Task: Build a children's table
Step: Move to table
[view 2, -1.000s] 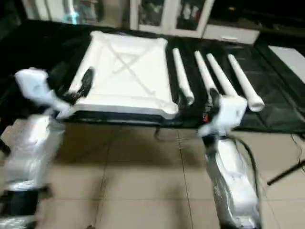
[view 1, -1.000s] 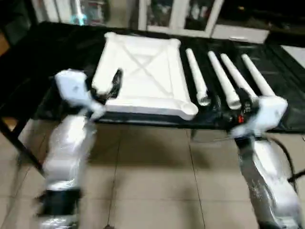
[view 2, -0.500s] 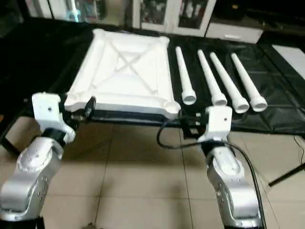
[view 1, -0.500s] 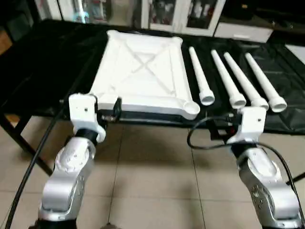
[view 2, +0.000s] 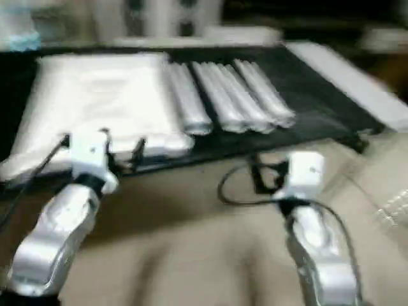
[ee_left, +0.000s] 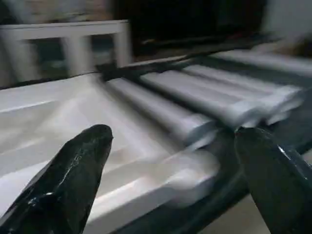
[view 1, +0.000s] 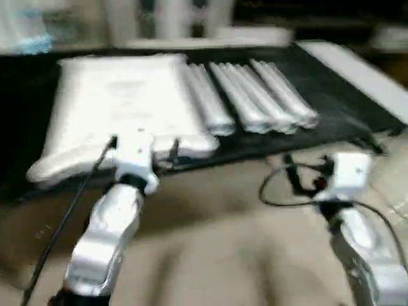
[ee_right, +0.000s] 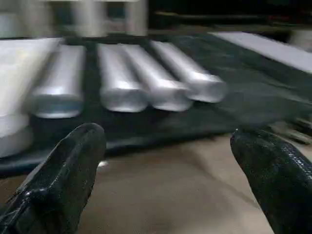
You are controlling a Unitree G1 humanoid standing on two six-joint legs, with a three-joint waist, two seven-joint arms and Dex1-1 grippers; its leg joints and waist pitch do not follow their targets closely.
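The children's table lies in parts on a black-covered table. The white square tabletop [view 1: 108,102] rests at the left. Several white legs [view 1: 245,102] lie side by side to its right, with their near ends towards me. My left gripper [ee_left: 170,136] is open and empty just in front of the tabletop's near right corner [ee_left: 190,170]. Its fingers [view 1: 173,148] stand wide apart. My right gripper [ee_right: 168,136] is open and empty over the floor, in front of the table's edge and below the legs' [ee_right: 122,83] near ends.
The black cloth [view 1: 344,108] covers the work table up to its near edge [view 1: 255,146]. A white slab [view 1: 357,70] lies at the far right. A black cable [view 1: 274,191] loops beside my right wrist. The tiled floor [view 1: 223,242] lies below both arms. Cabinets [view 1: 159,19] stand behind the table.
The whole picture has swung and tilted, so the camera has moved. Both arms have come back from the table's near edge towards me. Both grippers have stayed open and empty.
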